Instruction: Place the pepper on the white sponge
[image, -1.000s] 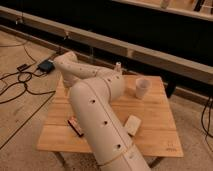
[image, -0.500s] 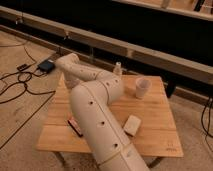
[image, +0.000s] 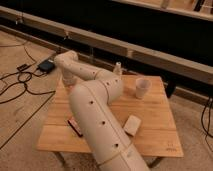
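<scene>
The arm (image: 95, 110) bends over the tabletop (image: 160, 137), its tool (image: 118, 67) near the far edge, grip impossible to tell; the sponge (image: 132, 125) lies nearer the front, apart from a cup (image: 142, 88).

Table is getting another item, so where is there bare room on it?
Most room is on the right of the table, between cup and sponge, out to the edge. A narrower strip runs along the left edge, beyond the dark rectangle. The middle is crowded: the arm lies across it, with the gripper at the far edge, left of the cup.
</scene>
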